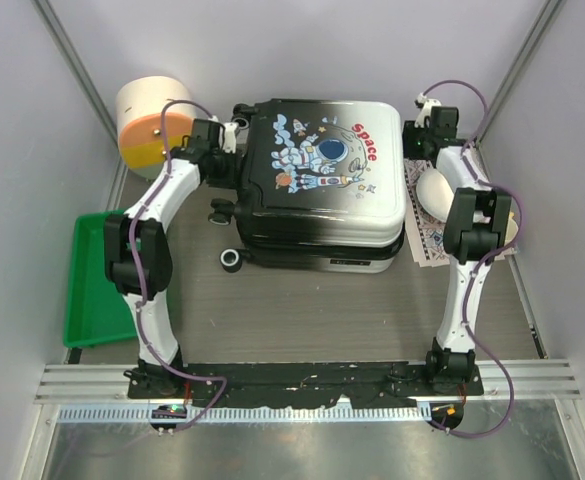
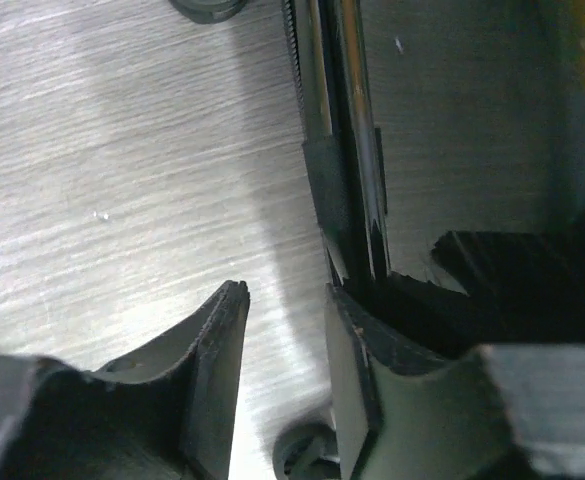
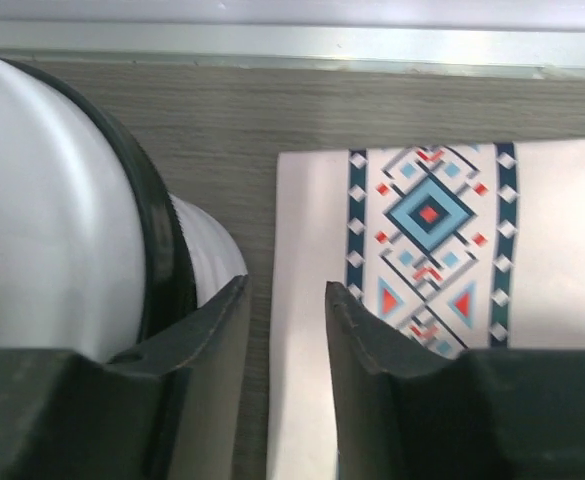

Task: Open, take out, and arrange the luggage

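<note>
Left tool (image 2: 286, 296) and right tool (image 3: 287, 297) — both slightly parted, empty — flank the luggage (image 1: 322, 180).

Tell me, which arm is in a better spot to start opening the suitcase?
Probably the left arm: its jaws stand parted right beside the luggage's dark seam. The right arm's jaws hang over the table between the luggage and a patterned mat.

Space-print luggage (image 1: 322, 200) flat on the table (image 1: 352, 320), green tray (image 1: 87, 300) at its left, cream-and-orange cylinder (image 1: 147, 120) at back left.
</note>
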Controlling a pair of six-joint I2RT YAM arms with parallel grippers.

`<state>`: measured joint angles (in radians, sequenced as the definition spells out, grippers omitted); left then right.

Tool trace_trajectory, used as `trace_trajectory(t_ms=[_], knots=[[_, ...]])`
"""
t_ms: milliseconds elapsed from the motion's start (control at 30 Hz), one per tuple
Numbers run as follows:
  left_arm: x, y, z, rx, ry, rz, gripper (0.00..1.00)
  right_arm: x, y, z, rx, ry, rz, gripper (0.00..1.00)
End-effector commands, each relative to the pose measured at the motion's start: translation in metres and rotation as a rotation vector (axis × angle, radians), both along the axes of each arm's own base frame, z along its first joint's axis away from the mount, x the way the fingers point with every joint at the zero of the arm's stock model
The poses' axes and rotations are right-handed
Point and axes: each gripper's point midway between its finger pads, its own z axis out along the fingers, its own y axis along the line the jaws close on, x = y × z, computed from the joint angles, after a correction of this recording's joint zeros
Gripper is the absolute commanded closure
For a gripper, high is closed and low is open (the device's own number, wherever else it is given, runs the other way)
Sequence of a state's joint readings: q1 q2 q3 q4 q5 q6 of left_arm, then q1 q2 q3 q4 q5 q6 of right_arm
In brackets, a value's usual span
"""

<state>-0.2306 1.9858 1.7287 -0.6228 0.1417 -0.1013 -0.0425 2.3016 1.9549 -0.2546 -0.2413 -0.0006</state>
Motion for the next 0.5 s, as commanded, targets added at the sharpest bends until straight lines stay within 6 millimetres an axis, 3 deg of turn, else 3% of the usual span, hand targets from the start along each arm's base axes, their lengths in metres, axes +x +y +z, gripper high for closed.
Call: trace_trajectory(t_ms=[0,33,100,133,200,233,267,300,333,367,433,467], knots=[[-0.012,0.007,0.088,-0.129,-0.170,0.012,0.55,-0.013,-0.016,0.110,-0.032,-0.162,0.017,0.52],[-0.017,0.020,0.088,-0.124,-0.164,0.015,0.48,-0.017,-0.031,0.117,-0.044,-0.163,0.004,0.47],[-0.033,0.026,0.106,-0.125,-0.193,-0.078,0.39,-0.033,-0.034,0.124,-0.045,-0.134,0.031,0.43],[-0.046,0.036,0.104,-0.129,-0.158,-0.096,0.31,-0.044,-0.036,0.142,-0.072,-0.153,0.040,0.42],[-0.063,0.043,0.110,-0.074,-0.176,-0.232,0.27,-0.068,-0.034,0.140,-0.074,-0.099,0.069,0.41],[-0.075,0.055,0.114,-0.065,-0.166,-0.236,0.25,-0.087,-0.031,0.169,-0.082,-0.142,0.076,0.42],[-0.082,0.060,0.116,-0.069,-0.167,-0.272,0.25,-0.106,-0.027,0.150,-0.056,-0.091,0.095,0.42],[-0.090,0.061,0.118,-0.071,-0.178,-0.330,0.25,-0.122,-0.021,0.155,-0.040,-0.097,0.113,0.42],[-0.099,0.080,0.121,-0.069,-0.172,-0.311,0.25,-0.146,-0.014,0.180,-0.037,-0.150,0.130,0.42],[-0.105,0.083,0.120,-0.072,-0.171,-0.331,0.24,-0.168,-0.007,0.157,-0.010,-0.105,0.149,0.42],[-0.130,0.084,0.114,-0.086,-0.158,-0.426,0.24,-0.201,0.013,0.157,0.046,-0.124,0.223,0.44],[-0.140,0.082,0.111,-0.092,-0.156,-0.469,0.24,-0.231,0.025,0.156,0.056,-0.134,0.262,0.46]])
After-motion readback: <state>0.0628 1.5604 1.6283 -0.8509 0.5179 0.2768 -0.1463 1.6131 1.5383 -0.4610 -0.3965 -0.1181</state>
